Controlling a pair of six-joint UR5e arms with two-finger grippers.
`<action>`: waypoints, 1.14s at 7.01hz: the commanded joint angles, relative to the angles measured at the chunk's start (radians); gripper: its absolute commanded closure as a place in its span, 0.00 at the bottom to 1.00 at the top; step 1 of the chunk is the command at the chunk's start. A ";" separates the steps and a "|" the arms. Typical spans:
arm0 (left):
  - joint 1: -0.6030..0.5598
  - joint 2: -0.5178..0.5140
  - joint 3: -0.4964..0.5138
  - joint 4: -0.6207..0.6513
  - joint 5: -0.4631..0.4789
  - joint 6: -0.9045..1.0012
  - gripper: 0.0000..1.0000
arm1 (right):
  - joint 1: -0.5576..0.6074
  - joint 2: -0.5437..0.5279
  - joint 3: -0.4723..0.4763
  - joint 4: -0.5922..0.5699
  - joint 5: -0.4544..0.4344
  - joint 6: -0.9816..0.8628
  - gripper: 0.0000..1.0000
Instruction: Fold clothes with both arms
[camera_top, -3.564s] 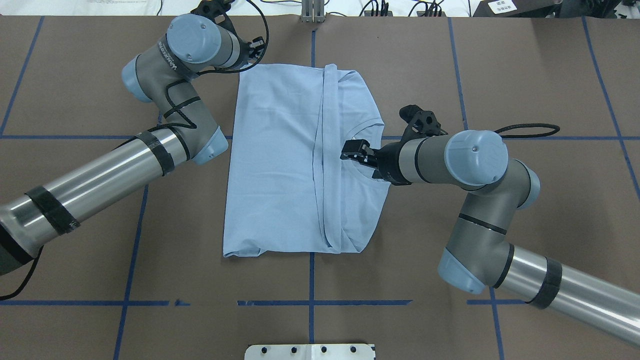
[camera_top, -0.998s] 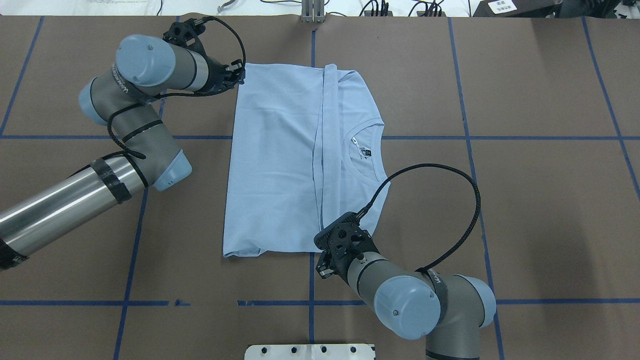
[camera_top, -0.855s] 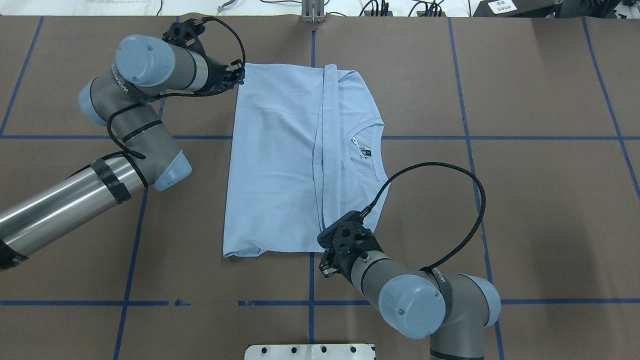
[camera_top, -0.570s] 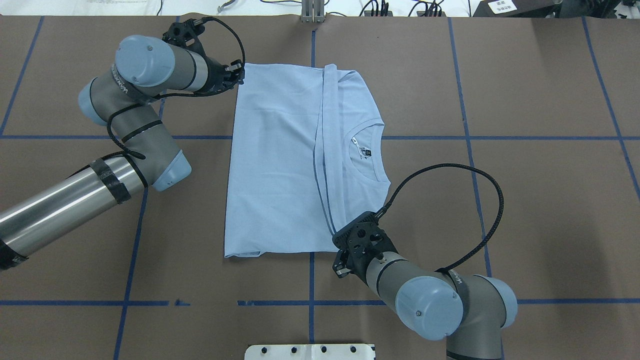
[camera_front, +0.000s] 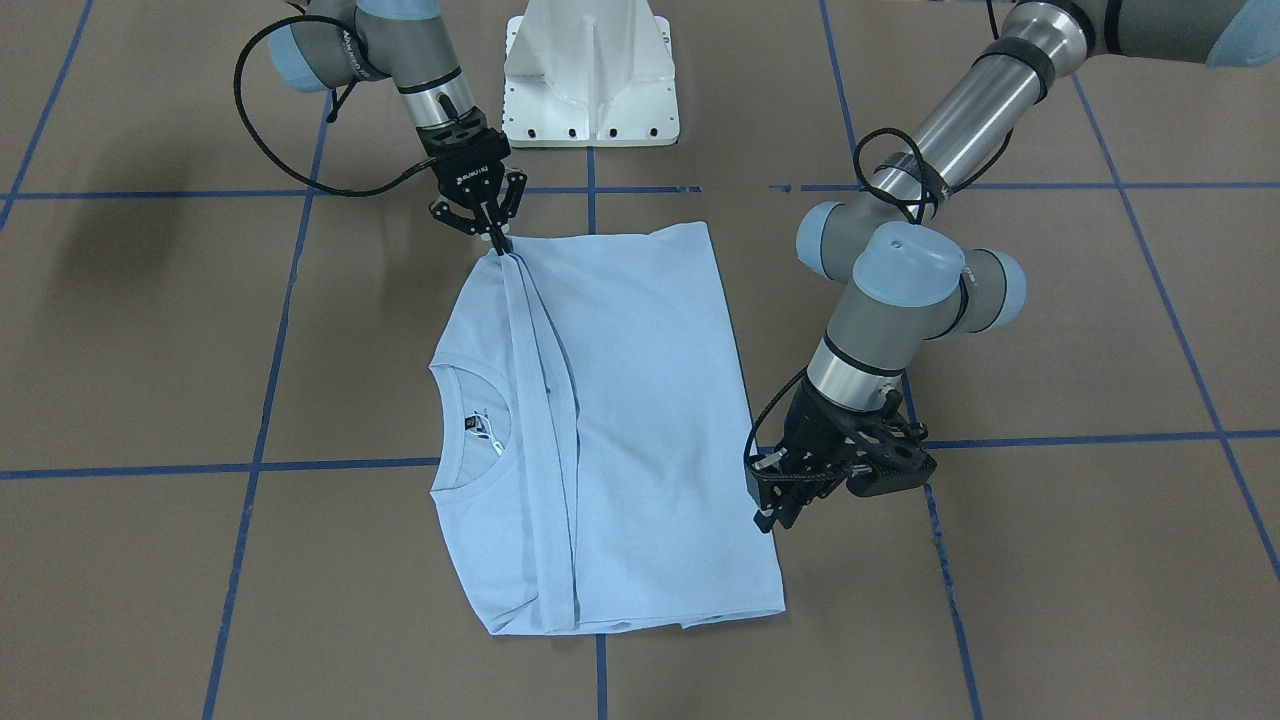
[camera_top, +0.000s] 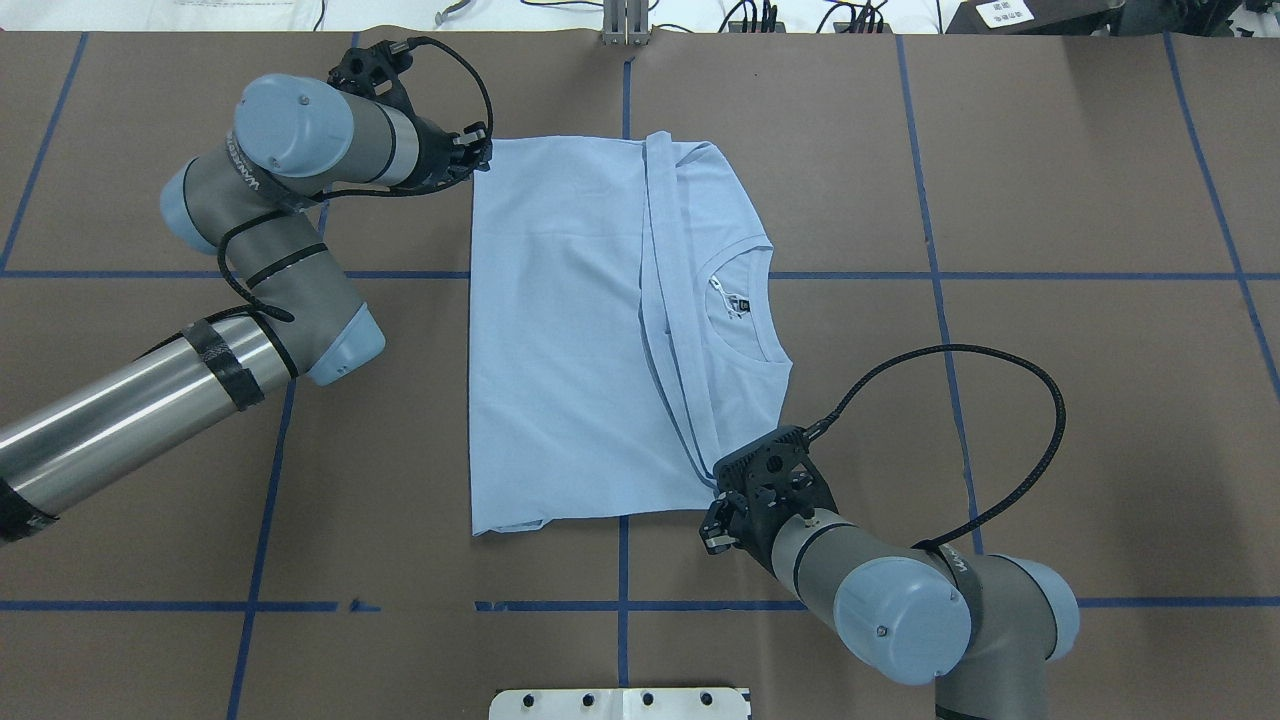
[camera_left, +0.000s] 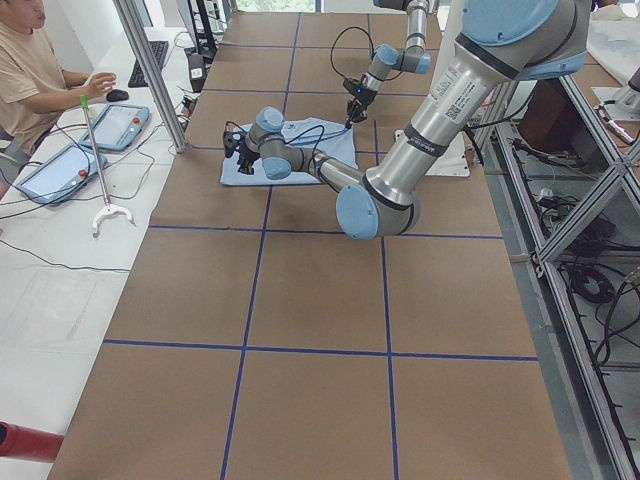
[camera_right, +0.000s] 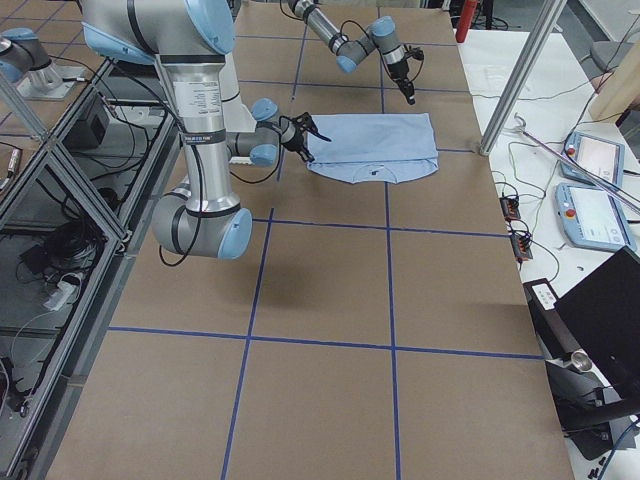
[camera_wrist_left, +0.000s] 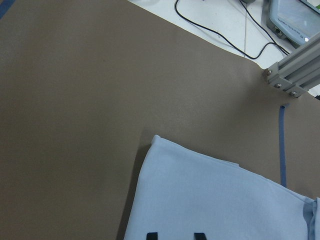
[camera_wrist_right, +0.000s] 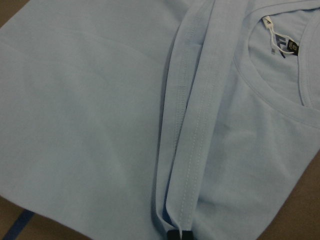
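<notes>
Jaws of the right gripper (camera_front: 497, 240) are pinched together on the near right corner of the T-shirt (camera_top: 560, 330), where the stitched hem band (camera_top: 665, 300) ends. Its wrist view shows one dark tip at the bottom edge with the band running up from it. From overhead, the right arm (camera_top: 900, 610) and its black wrist mount cover those jaws, and a black cable (camera_top: 1040, 440) loops out beside them.

The left gripper (camera_front: 768, 515) stands at the far left corner of the shirt. Its wrist view shows two fingertips (camera_wrist_left: 152, 235) set narrowly apart over the cloth, just in from the edge. Whether they press on it cannot be told.

The shirt lies folded flat on the brown worktop (camera_top: 1000, 150), across the crossing of the blue tape lines (camera_top: 1000, 275). Its long axis runs from the robot's side to the far side. The collar (camera_wrist_right: 270, 89) opens toward the robot's right, with the neck label (camera_top: 737, 303) inside it. The hem band slants from the far edge to the pinched corner.

A white pedestal base (camera_front: 590, 70) stands at the near side of the shirt. A person (camera_left: 25, 70) sits at a side desk beyond the far edge.
</notes>
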 joint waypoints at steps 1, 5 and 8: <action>0.000 0.000 0.002 0.000 0.001 0.002 0.64 | 0.003 -0.087 0.048 0.003 0.024 0.022 0.76; 0.000 0.000 0.000 0.000 0.001 0.002 0.64 | 0.041 -0.112 0.119 -0.005 0.050 0.024 0.76; -0.001 0.001 -0.006 0.000 0.000 0.002 0.64 | 0.089 0.156 -0.042 -0.113 0.050 0.002 0.76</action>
